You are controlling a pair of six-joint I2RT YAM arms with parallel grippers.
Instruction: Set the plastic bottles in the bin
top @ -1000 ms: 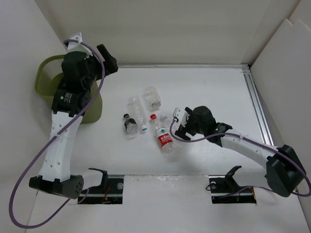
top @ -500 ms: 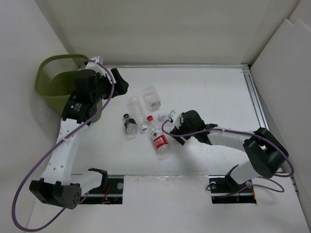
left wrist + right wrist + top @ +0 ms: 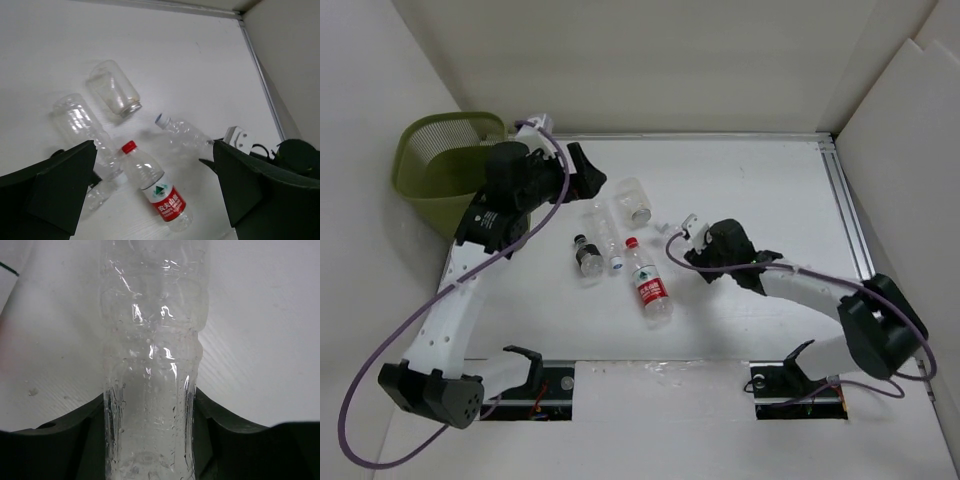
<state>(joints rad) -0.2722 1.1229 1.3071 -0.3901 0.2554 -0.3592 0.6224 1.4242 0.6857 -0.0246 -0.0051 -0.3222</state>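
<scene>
The olive-green bin [image 3: 440, 165] stands at the table's far-left corner. My left gripper [image 3: 587, 170] hangs open to the right of it, above the bottles [image 3: 155, 200]. Below it lie a red-capped, red-labelled bottle [image 3: 651, 287] [image 3: 155, 187], a wide silver-capped bottle [image 3: 633, 199] [image 3: 112, 92], a slim white-capped one [image 3: 604, 232] [image 3: 80, 125] and a dark-capped one [image 3: 587, 260]. My right gripper [image 3: 692, 245] [image 3: 150, 440] is shut on a clear crinkled bottle [image 3: 152, 340] [image 3: 185, 134] lying on the table, its fingers pressing both sides.
White walls enclose the table on the left, back and right. A metal rail [image 3: 845, 210] runs along the right side. Purple cables loop from both arms.
The left arm swung from over the bin to the right, above the bottles. The right gripper closed on the clear bottle. The red-capped bottle shifted a little to the left.
</scene>
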